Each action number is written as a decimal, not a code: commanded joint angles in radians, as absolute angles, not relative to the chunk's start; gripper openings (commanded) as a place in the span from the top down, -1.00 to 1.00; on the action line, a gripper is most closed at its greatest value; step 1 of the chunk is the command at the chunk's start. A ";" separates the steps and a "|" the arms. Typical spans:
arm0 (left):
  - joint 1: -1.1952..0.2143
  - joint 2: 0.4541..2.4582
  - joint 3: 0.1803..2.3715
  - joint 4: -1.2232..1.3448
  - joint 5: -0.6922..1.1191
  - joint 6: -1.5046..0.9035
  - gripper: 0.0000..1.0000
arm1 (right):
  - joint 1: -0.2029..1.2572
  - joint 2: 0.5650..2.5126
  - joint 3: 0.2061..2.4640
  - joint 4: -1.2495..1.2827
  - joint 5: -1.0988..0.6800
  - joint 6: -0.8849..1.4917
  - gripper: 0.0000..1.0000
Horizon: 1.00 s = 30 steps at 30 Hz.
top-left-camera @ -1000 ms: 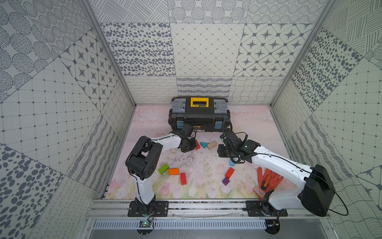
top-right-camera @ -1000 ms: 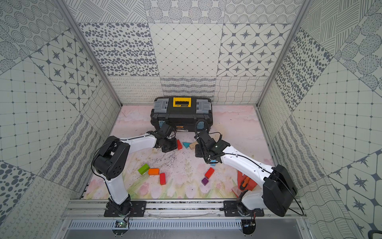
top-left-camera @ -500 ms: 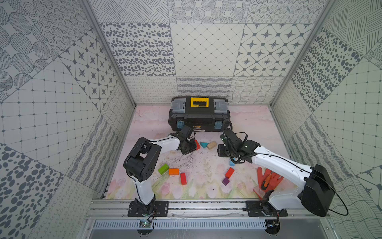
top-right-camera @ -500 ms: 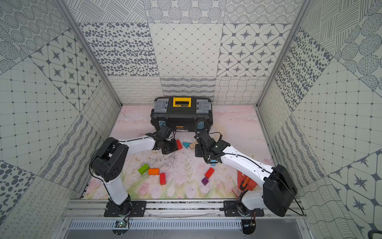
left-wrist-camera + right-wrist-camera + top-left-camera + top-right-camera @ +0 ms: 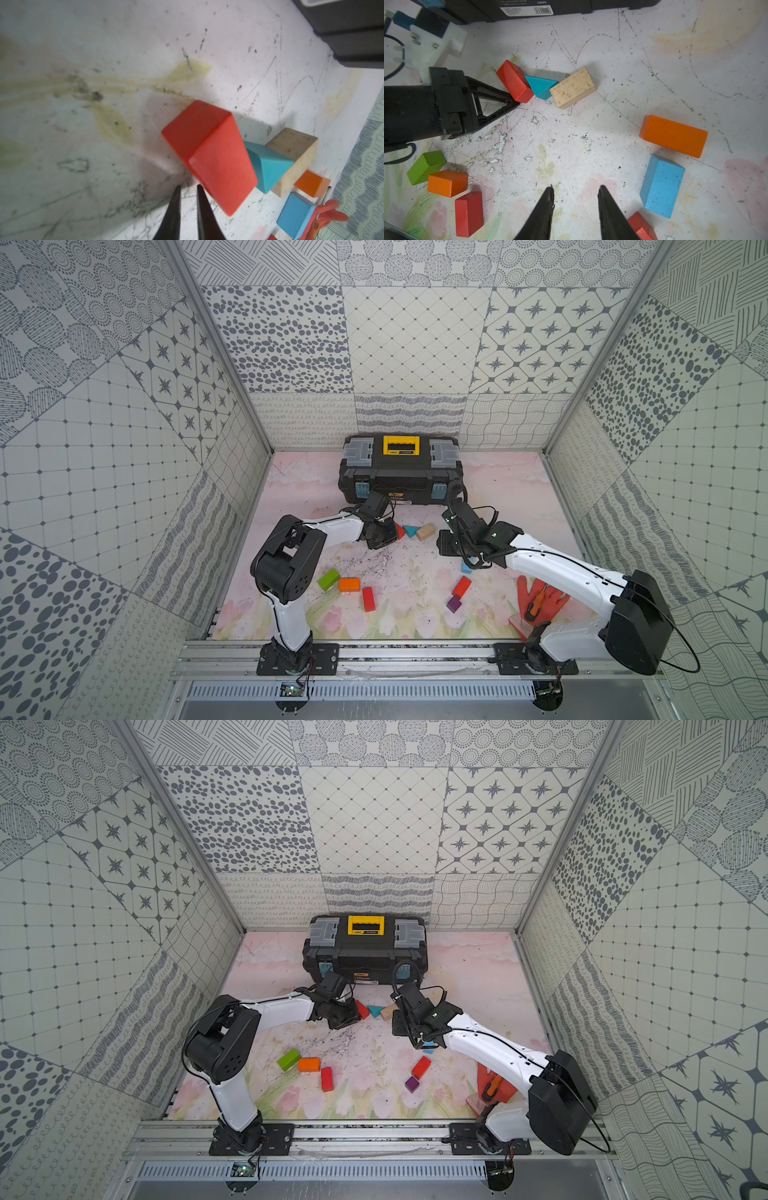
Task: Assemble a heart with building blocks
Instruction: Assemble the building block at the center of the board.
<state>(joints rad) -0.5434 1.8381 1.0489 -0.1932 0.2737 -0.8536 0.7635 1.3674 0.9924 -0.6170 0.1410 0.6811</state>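
**One nudge could undo the notch**

The left gripper (image 5: 515, 102) is pinched to a narrow slit and holds nothing. Its fingertips sit right at the lower corner of the red block (image 5: 515, 81), upper left in the right wrist view. That block leans on the teal triangle (image 5: 542, 86), which touches the plain-wood block (image 5: 573, 87). A sideways push would likely run down the chain and twist the notch open, or drive it toward the toolbox (image 5: 401, 477) close behind.

The heart is only a loose, gappy ring. The green block (image 5: 425, 166) and two more blocks lie at lower left. An orange brick (image 5: 673, 136) and a light blue brick (image 5: 662, 185) lie at right, and the purple cube (image 5: 454, 604) sits low in a top view.

The left arm folds at the elbow, with its forearm reaching low toward centre frame. The right gripper (image 5: 575, 187), slightly parted and empty, hangs over bare mat. Its arm stretches diagonally from lower right.
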 commanded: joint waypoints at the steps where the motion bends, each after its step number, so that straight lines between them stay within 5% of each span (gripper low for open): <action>1: -0.546 1.841 1.055 -0.199 0.278 -0.851 0.70 | 0.763 1.349 0.983 -0.594 0.150 0.699 0.23; 25: -0.545 1.792 1.068 -0.324 0.211 -0.797 0.70 | 0.763 1.348 1.000 -0.629 0.172 0.696 0.20; 30: -0.545 1.669 1.025 -0.407 0.151 -0.754 0.56 | 0.733 1.414 1.040 -0.744 0.240 0.700 -0.36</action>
<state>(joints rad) -0.5438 1.7596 1.0531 -0.2928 0.2260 -0.8169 0.7567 1.3781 1.0035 -0.6743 0.1871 0.6884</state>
